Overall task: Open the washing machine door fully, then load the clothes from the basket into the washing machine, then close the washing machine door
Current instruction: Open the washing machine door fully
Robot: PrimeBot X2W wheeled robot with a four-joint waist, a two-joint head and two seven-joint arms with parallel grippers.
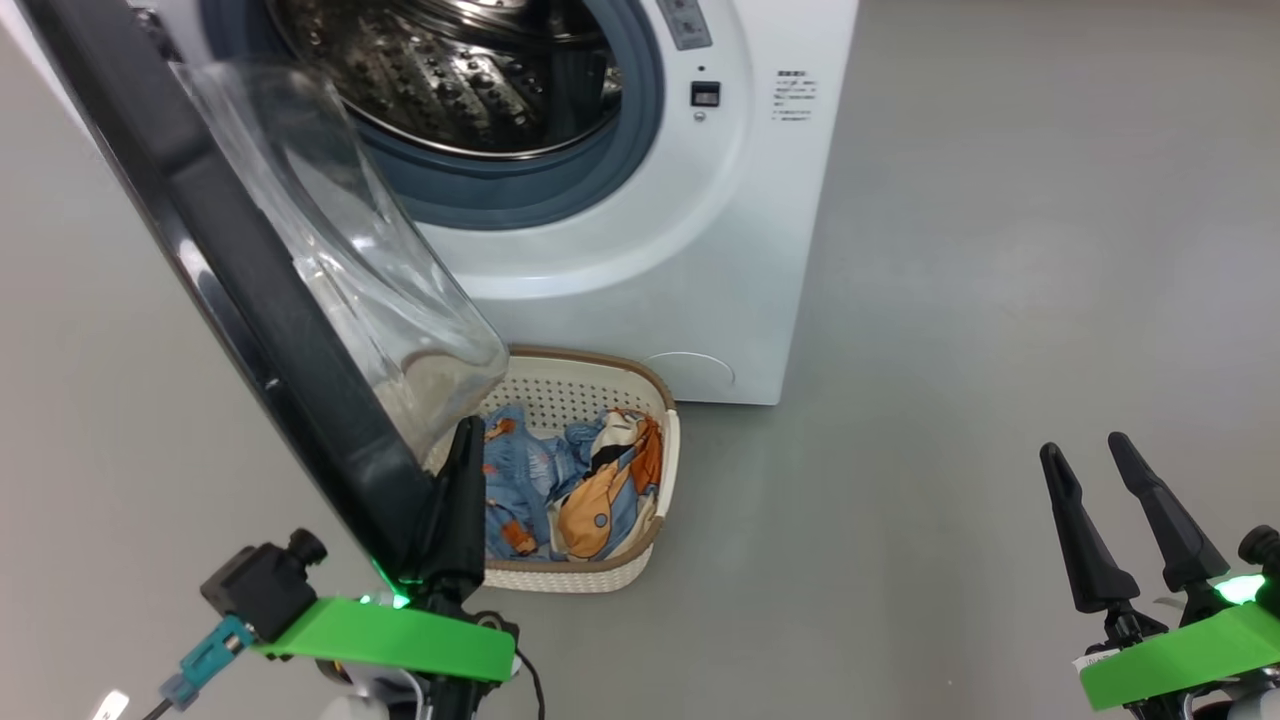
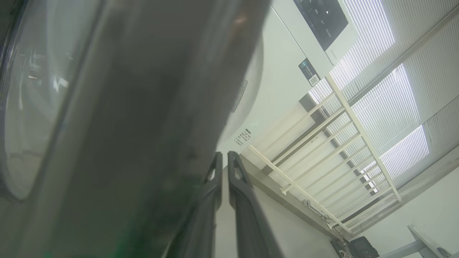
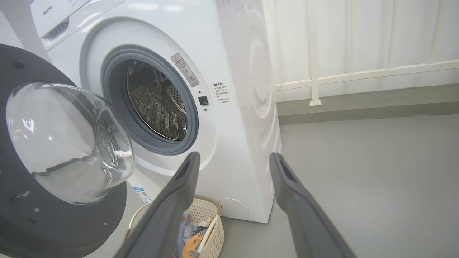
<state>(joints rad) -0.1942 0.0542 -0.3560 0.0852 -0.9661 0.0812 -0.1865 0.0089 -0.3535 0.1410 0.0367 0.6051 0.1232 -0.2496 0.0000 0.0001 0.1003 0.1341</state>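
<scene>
Left claw (image 1: pixel 466 440) clenched empty, dark fingers pressed against the inner edge of the round black-rimmed glass door (image 1: pixel 250 300), likely shoving it wider. Door's swung out beside the cream perforated basket (image 1: pixel 600 585) of printed clothes (image 1: pixel 560 480). Right claw (image 1: pixel 1085 450) released, waiting.

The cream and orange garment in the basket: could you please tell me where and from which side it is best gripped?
Take the cream and orange garment by its raised crumpled fold, probably from above with the open right gripper. It lies bunched beside the blue garment, and the washing machine door overhangs the left side of the basket, leaving the right freer.
</scene>
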